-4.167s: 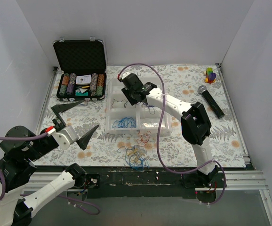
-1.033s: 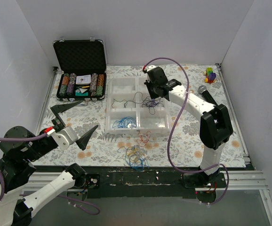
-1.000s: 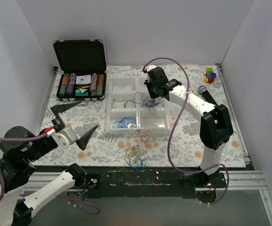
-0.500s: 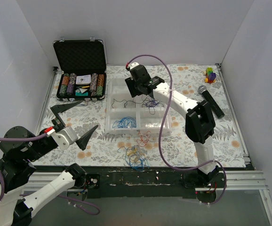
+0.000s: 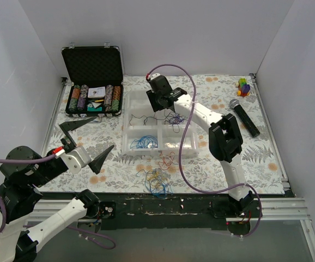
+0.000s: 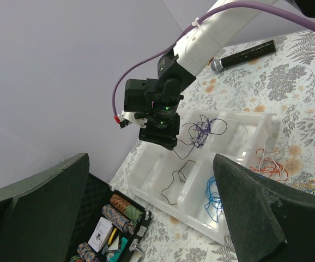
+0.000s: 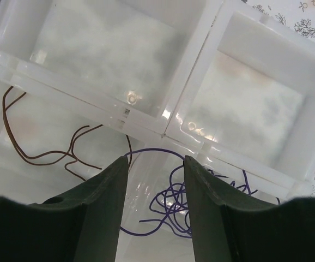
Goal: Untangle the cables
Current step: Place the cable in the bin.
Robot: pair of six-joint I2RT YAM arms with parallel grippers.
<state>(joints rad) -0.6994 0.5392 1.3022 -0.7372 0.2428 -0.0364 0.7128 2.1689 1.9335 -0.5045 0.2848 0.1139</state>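
Sorting step: right gripper [image 7: 153, 161], fingers apart, hovers over purple cables [image 7: 168, 210] in tray [image 7: 163, 132] | left gripper [image 5: 89, 141] parked, spread wide | next, likely: lower, pinch one strand.

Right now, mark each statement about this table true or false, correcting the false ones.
1. The blue cables lie in a compartment of the white tray. True.
2. The microphone lies inside that tray. False: it lies on the table, right of the tray.
3. The poker chip case stands open. True.
4. The left gripper has its jaws shut. False: they are wide open.
5. A multicoloured cable tangle lies on the table. True.
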